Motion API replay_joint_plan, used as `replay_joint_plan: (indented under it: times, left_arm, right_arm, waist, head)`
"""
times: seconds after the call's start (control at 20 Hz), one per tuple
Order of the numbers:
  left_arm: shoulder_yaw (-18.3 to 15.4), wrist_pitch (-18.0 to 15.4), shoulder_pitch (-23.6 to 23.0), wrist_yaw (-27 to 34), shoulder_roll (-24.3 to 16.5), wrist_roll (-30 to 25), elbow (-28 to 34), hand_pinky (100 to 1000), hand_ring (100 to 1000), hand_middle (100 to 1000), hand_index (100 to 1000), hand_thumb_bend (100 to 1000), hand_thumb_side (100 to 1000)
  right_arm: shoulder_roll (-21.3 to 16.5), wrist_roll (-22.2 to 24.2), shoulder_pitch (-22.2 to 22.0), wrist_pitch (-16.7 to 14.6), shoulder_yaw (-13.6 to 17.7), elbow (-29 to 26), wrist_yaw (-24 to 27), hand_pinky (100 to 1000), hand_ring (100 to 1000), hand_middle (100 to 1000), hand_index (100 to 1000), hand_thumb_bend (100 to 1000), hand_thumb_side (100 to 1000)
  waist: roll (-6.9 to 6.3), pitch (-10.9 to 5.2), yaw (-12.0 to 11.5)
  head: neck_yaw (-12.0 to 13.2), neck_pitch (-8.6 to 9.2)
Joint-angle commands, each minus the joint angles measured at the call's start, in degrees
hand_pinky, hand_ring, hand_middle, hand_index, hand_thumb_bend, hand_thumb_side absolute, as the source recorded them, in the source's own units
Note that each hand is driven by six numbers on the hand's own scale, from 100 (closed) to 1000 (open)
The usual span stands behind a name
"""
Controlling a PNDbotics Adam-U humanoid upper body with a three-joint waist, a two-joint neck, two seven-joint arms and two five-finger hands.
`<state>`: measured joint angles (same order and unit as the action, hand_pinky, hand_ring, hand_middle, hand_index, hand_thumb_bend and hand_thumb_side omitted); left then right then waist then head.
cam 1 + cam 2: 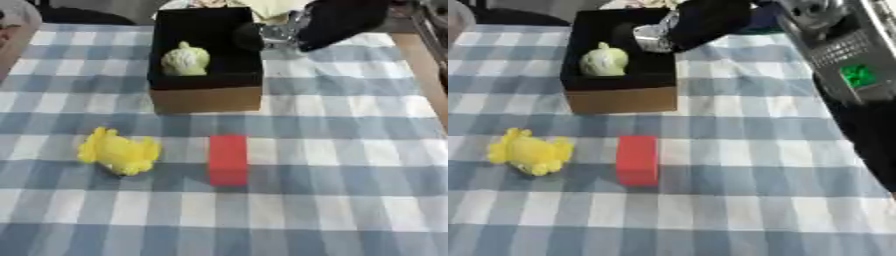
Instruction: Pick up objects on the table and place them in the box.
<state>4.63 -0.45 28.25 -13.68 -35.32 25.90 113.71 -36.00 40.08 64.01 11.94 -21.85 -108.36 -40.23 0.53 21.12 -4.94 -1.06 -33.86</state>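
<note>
My right robot hand (262, 36) sits up at the far right corner of the box (206, 97), over its rim. It is a dark blur with silver bits; I cannot tell how its fingers are set or whether it has hold of anything. The left robot hand shows in neither view.

The box is dark-lined with brown card walls and sits far centre on the checked bench (350, 165). One pale green, rounded object (185, 60) lies inside it, toward the left.

Two things are left out on the bench, both near me and well apart from the robot hand: a red block (228, 160) and a yellow soft toy (118, 151).

- The red block lies straight toward me from the box front, and down and slightly left of the robot hand. Its long axis runs away from me, near to far.
- The yellow toy sits left of the block, with a gap between them, and is lumpy with no clear axis.

My judgement is that the block is the nearer pick for the right arm. I'd reach toward me and close across its short sides.
</note>
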Motion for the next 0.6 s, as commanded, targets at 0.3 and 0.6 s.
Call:
replay_joint_plan:
  times: [0.3, 0.6]
  left_arm:
    - [-1.3, 0.0, 0.1, -0.5, -2.0, 0.6, 0.9, 579, 745, 675, 832, 100, 979]
    - [-1.4, 0.0, 0.0, -0.6, -1.9, 0.7, 0.9, 577, 745, 674, 832, 100, 979]
  right_arm:
    - [-3.0, 3.6, -3.3, -0.3, -0.8, -6.2, 4.2, 969, 960, 890, 965, 578, 794]
    - [-1.4, 5.6, -8.6, 0.2, -1.5, -6.2, 6.5, 966, 959, 885, 967, 531, 818]
  waist:
    - [-0.22, -1.88, 0.5]
    - [-0.23, -1.93, 0.9]
  head:
    - [0.5, -0.75]
    - [0.7, -0.76]
